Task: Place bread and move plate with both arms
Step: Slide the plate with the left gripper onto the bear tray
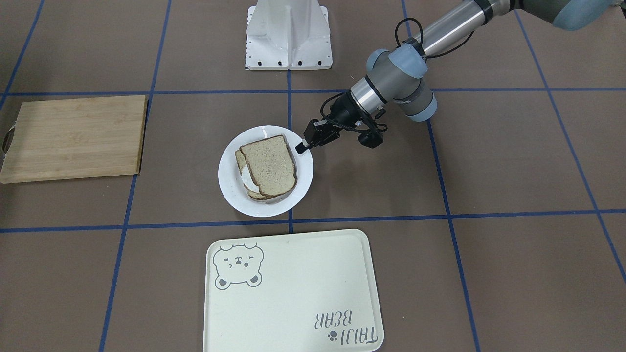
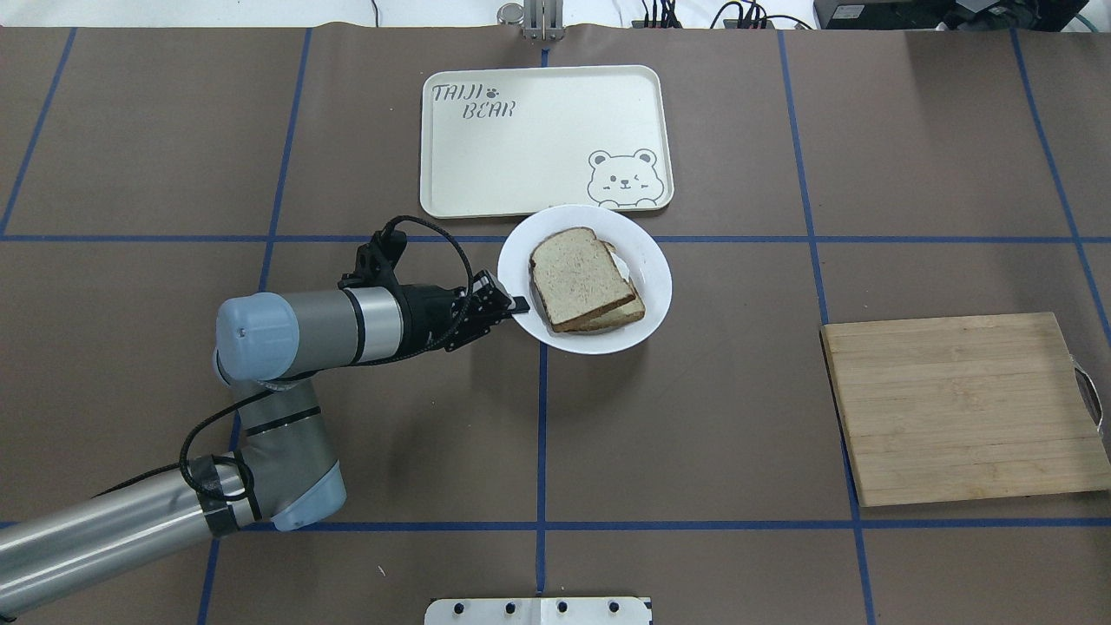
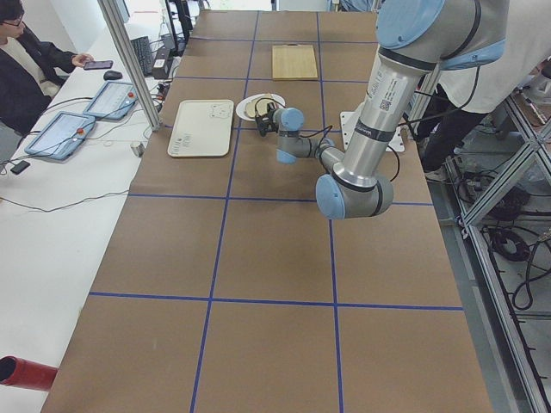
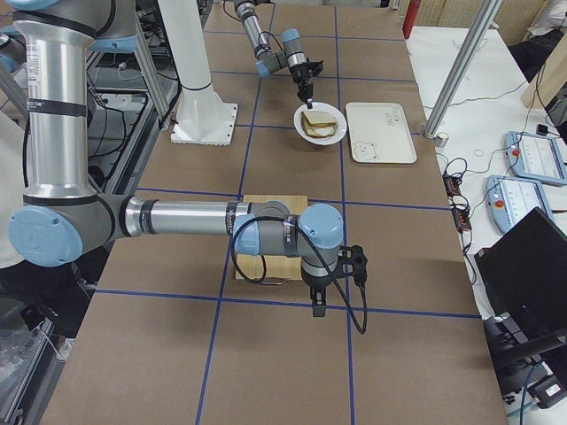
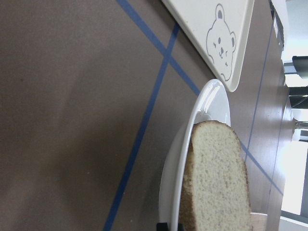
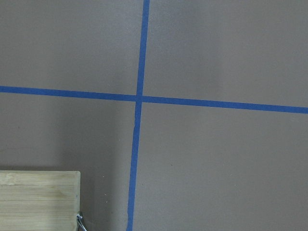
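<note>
Stretching level, the left arm (image 2: 295,325) rests its fingers (image 2: 519,304) at the plate (image 2: 599,343) rim.

Overhead & front cams face opposite ways, both share plate (image 2: 608,338) w/ tray (image 2: 521,156) — wrist cams close-up on table (image 6: 216,48).

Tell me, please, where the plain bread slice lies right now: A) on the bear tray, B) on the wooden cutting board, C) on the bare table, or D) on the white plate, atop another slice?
D: the bread lies on the plate, stacked over a second slice whose edge shows beneath it.
</note>
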You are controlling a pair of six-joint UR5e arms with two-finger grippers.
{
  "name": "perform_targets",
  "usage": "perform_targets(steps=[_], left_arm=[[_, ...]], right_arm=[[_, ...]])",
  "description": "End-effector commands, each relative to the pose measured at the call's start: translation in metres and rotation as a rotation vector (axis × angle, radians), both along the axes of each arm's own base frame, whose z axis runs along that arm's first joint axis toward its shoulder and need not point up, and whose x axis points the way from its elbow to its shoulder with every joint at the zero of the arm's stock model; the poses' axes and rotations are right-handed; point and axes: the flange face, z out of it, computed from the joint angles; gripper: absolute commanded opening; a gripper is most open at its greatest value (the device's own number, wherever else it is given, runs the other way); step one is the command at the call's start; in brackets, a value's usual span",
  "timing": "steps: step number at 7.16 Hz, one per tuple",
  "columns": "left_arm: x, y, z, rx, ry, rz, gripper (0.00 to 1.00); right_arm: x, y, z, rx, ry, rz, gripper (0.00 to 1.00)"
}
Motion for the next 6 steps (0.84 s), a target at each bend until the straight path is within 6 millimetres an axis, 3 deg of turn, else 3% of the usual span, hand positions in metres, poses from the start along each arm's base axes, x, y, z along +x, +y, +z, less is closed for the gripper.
perform_targets(steps=[1,2,3,5,6], left_arm=[[-0.016,-0.073,-0.004,-0.073,-0.004,-0.101,0.00],[-0.021,-0.117,-0.009,-0.143,-0.002,-0.159,0.00],[-0.015,-0.145,-0.009,-0.173,-0.021,-0.201,0.00],[0.022,-0.188,-0.011,-0.226,-0.098,-0.292,0.00],[0.029,-0.194,-0.005,-0.239,-0.123,-0.300,0.00]], right_arm=[[0.000,-0.001,0.000,0.001,0.000,0.000,1.00],[0.000,-0.003,-0.002,0.004,0.000,0.000,1.00],[0.000,-0.003,-0.002,0.004,0.000,0.000,1.00],[0.000,-0.003,-0.002,0.002,0.000,0.000,1.00],[0.000,-0.002,-0.001,0.001,0.000,0.000,1.00]])
